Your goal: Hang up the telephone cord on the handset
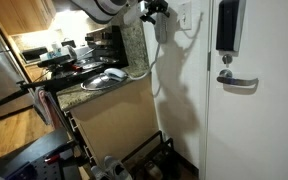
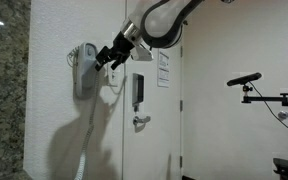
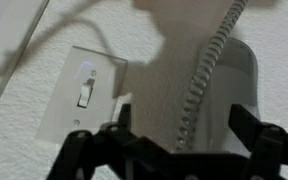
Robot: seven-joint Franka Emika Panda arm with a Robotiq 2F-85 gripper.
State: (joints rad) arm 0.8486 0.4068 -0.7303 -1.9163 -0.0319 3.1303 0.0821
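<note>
the hand (image 2: 111,56) is seen in the upper left of an exterior view, held against the white wall just beside the handset (image 2: 83,70), which is mounted upright there. in the wrist view the hand (image 3: 174,150) is spread wide, with its dark fingers (image 3: 76,155) set at the lower left and lower right of the frame. nothing is gripped between them. the telephone cord (image 3: 206,75) is shown as a whitish coil running from the upper right down to the lower centre, between the two fingers and across the front of the handset (image 3: 239,85). whether the cord is touched by the hand cannot be told. a white switch plate (image 3: 89,95) is fixed to the wall left of centre. a door with a black box (image 2: 138,92) is seen right of the hand.
</note>
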